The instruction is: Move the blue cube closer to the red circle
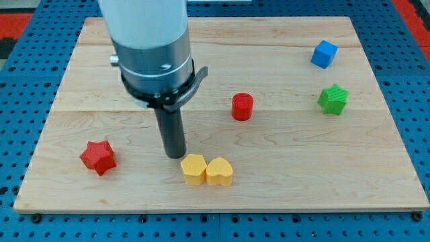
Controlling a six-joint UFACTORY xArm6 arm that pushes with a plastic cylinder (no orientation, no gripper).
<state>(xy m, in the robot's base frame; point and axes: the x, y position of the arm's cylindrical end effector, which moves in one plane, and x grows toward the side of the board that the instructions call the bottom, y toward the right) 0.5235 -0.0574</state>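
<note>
My tip [175, 156] rests far from the blue cube [324, 54].

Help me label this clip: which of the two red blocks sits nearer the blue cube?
The red cylinder, mid-board. It lies much closer to the blue cube than the red star, which sits near the view's bottom left, beyond my tip.
</note>
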